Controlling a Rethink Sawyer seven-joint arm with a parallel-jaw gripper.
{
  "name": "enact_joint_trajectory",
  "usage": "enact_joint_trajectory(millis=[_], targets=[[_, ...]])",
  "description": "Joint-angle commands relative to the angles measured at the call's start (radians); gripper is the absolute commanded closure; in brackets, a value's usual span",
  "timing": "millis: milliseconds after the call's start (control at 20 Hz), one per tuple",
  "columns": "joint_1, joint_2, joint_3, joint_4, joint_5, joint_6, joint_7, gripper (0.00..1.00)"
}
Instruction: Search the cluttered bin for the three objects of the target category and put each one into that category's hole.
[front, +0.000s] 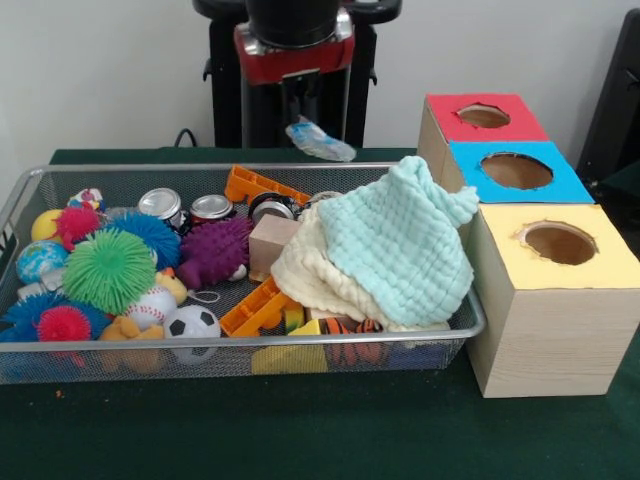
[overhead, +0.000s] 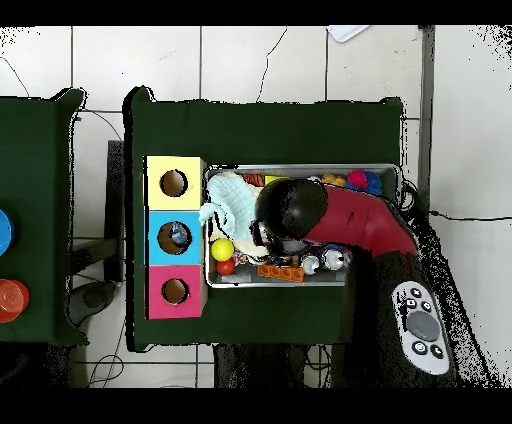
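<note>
On the dark green table (front: 300, 430) stands the bin (front: 300, 342). Two cans (front: 162, 205) lie at its 11 o'clock, behind the purple spiky ball (front: 212, 250). At 12 o'clock, the gripper (front: 318, 140) holds a crumpled bluish thing (front: 322, 141).

a mint cloth (front: 395, 235) lies over a cream cloth (front: 300, 270) at the right. left of them sit a purple spiky toy (front: 213, 250), a green spiky ball (front: 108, 270), a blue spiky ball (front: 150, 235), a baseball (front: 152, 308) and a soccer ball (front: 192, 325). orange blocks (front: 258, 186) lie far and near. red, blue and yellow boxes (front: 555, 290) stand right.
</note>
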Motion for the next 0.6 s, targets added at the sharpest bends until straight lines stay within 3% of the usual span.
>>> enact_joint_trajectory(millis=[50, 600], targets=[[0.103, -0.055, -0.015, 0.094, 0.085, 0.114, 0.307, 1.0], [0.219, -0.017, -0.058, 0.114, 0.18, 0.016, 0.353, 1.0]])
